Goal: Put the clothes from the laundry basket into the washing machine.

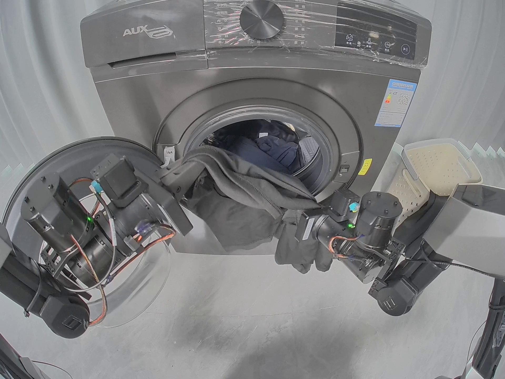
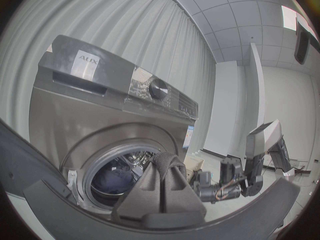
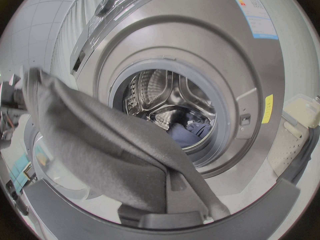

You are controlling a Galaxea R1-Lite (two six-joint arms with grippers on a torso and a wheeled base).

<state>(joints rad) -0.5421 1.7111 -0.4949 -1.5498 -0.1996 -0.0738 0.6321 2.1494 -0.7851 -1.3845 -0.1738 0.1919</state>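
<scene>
Head view: the dark garment (image 1: 236,201) hangs across the washing machine (image 1: 131,101) opening at 6 o'clock, with the laundry basket (image 1: 442,164) at 3 o'clock.
Left wrist view: the left gripper (image 2: 163,170) is clamped on one end.
Right wrist view: the right gripper (image 3: 171,184) is clamped on the other end.
The cloth is probably soft, limp and light; take hold at bunched edges.

The pale grey, smooth, faintly glossy floor (image 1: 247,317) fills the lower half of the head view and runs up along both sides of the frame. Two things stand directly on it. A dark grey metal front-loading washing machine (image 1: 137,101) takes the upper centre, its base meeting the floor just below the middle of the frame. Its round, glass-windowed door (image 1: 63,156) is swung open toward the lower left and hangs clear of the floor. A cream perforated plastic laundry basket (image 1: 442,164) stands at the right edge, just beside the machine — whether the two touch cannot be told.
</scene>
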